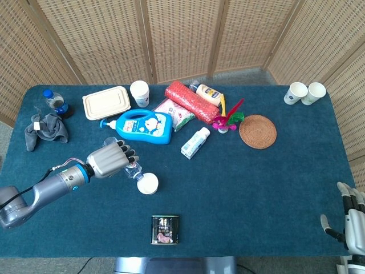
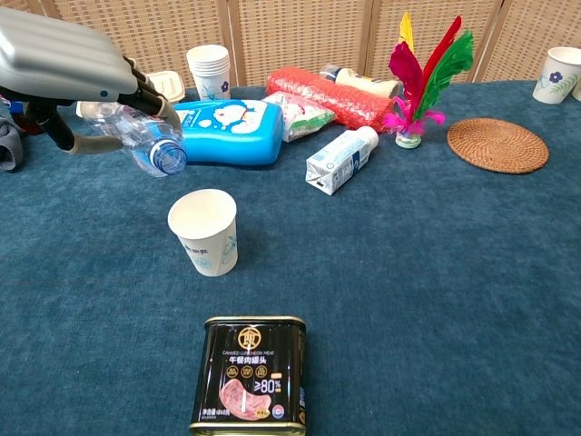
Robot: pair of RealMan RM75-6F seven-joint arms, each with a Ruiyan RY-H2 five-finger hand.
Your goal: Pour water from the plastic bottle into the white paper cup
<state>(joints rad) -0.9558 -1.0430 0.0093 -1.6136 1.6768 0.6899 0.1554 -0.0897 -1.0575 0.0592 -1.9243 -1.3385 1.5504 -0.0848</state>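
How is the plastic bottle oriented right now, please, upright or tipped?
Tipped: the plastic bottle lies nearly sideways in the left robot hand, its open mouth angled toward the white paper cup.

bottle: clear plastic bottle (image 2: 145, 141), tilted, open mouth towards 4 o'clock, above the cup.
cup: white paper cup (image 2: 204, 231), upright, empty.

Head cam: high, looks steeply down, whole bench (image 1: 256, 188) in frame. Chest cam: low, near, faces 12 o'clock across it. Both share white paper cup (image 1: 147, 183), tin (image 1: 165, 229).
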